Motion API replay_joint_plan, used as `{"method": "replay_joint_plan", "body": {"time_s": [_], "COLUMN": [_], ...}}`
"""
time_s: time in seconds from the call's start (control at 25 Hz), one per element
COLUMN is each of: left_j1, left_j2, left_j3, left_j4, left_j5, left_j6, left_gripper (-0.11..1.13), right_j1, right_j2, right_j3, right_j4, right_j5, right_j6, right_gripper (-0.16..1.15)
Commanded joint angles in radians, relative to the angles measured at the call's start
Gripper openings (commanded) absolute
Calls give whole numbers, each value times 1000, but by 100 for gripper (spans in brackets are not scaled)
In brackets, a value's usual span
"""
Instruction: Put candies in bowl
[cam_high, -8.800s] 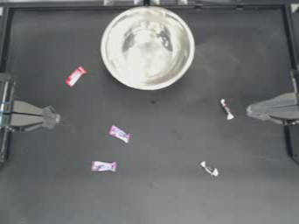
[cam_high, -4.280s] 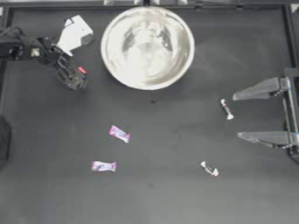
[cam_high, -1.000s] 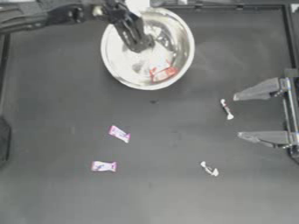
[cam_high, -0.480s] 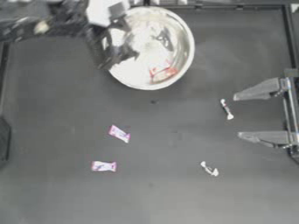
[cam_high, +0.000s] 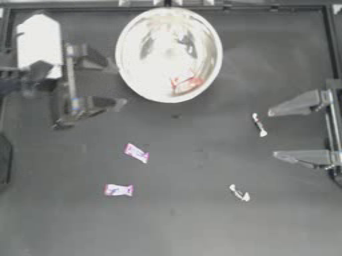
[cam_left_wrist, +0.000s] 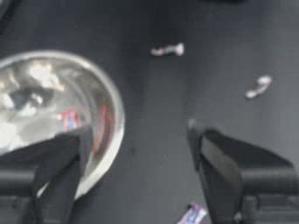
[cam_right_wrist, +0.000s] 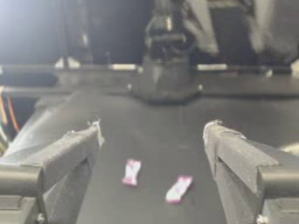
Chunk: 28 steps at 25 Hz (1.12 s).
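The big round bowl (cam_high: 168, 54) is shiny metal, like a mirror inside. It sits at the far middle of the dark, flat counter (cam_high: 180, 225). One red-and-white candy (cam_high: 185, 81) lies inside the bowl, near its rim.

The left gripper (cam_high: 85, 80) is blurry, just beside the bowl's left side. It is spread wide and holds nothing.

Two purple-pink candies (cam_high: 136, 153) (cam_high: 118, 190) lie flat on the counter, nearer the front. Two thin twisted whitish candies (cam_high: 258, 124) (cam_high: 239, 192) lie toward the right.

The right gripper (cam_high: 304, 130) waits at the right edge, spread wide and holding nothing, close to one twisted candy.
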Motion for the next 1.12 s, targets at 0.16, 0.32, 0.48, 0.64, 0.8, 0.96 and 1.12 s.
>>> {"method": "replay_joint_plan", "body": {"time_s": [0.16, 0.32, 0.48, 0.64, 0.8, 0.96, 1.12], "left_j1": [-75, -103, -110, -110, -110, -110, -112], "left_j2": [-140, -173, -190, -215, -241, -264, -268], "left_j3": [126, 187, 219, 252, 285, 307, 319], "left_j4": [-21, -29, -44, -55, -66, -77, -77], "left_j5": [-101, -143, -173, -187, -212, -224, -224], "left_j6": [-5, -9, -9, -11, -11, -11, -11], "left_gripper": [96, 96, 96, 96, 96, 96, 96], "right_j1": [-94, -175, -282, -360, -377, -379, -379], "right_j2": [3, 8, 37, 83, 144, 219, 268], "right_j3": [-91, -143, -195, -227, -262, -285, -290], "right_j4": [71, 141, 179, 173, 127, 43, -71], "right_j5": [213, 394, 594, 733, 827, 905, 927], "right_j6": [0, 0, 6, 34, 81, 187, 357], "right_gripper": [99, 99, 98, 98, 98, 98, 98]}}
